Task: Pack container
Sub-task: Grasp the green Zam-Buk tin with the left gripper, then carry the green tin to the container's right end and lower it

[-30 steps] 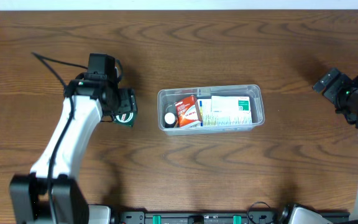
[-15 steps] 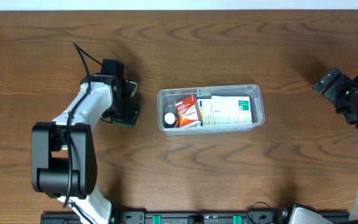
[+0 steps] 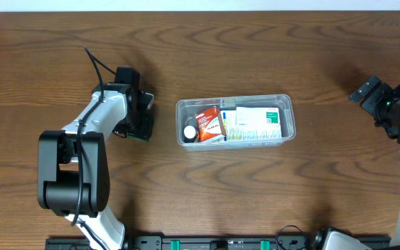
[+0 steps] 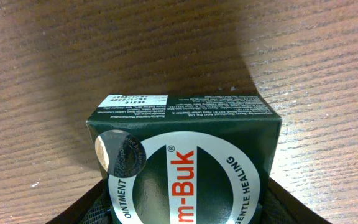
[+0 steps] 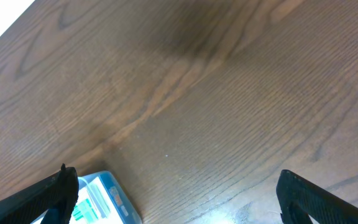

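Clamping a dark green ointment box [image 4: 182, 155], the left gripper [image 3: 143, 122] is just left of the clear container [image 3: 289, 117] at mid-table. The sound move looks to be lifting clear of the rim before lowering, as a red box [image 3: 209, 123], white carton [image 3: 255, 123] and small bottle [image 3: 189, 130] leave little room. The right gripper [image 5: 179, 196], jaws wide and empty, hangs far right.

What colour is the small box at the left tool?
The box is dark green with a white band and red lettering; clearest in the left wrist view.
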{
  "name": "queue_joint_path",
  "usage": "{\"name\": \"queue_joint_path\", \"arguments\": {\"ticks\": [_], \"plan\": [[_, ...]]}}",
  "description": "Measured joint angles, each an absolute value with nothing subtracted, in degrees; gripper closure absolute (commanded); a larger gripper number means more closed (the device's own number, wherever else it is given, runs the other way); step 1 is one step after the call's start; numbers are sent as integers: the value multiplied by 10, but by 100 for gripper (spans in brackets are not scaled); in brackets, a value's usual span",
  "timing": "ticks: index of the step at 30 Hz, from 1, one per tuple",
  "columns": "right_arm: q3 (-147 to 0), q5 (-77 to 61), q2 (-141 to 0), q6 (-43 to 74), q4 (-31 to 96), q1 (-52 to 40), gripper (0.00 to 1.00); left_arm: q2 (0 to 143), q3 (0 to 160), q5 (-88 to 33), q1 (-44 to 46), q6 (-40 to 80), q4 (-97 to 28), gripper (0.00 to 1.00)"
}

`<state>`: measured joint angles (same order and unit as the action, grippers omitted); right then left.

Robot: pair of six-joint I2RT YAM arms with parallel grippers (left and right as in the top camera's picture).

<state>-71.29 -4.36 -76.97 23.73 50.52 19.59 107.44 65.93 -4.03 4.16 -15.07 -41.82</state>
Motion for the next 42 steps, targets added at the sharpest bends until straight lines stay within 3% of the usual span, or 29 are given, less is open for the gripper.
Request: {"name": "queue_joint_path", "arguments": {"ticks": [9, 18, 28, 42], "plan": [[-713, -44, -770, 237, 505, 196, 1, 1047, 665, -40, 42, -150, -479, 50], [-713, -44, -770, 237, 505, 196, 1, 872, 719, -63, 80, -124, -532, 51], [-713, -44, -770, 237, 505, 196, 1, 783, 722, -91, 282, -136, -378, 53], [-713, -44, -770, 237, 505, 196, 1, 962, 721, -98, 435, -288, -206, 53]]}}
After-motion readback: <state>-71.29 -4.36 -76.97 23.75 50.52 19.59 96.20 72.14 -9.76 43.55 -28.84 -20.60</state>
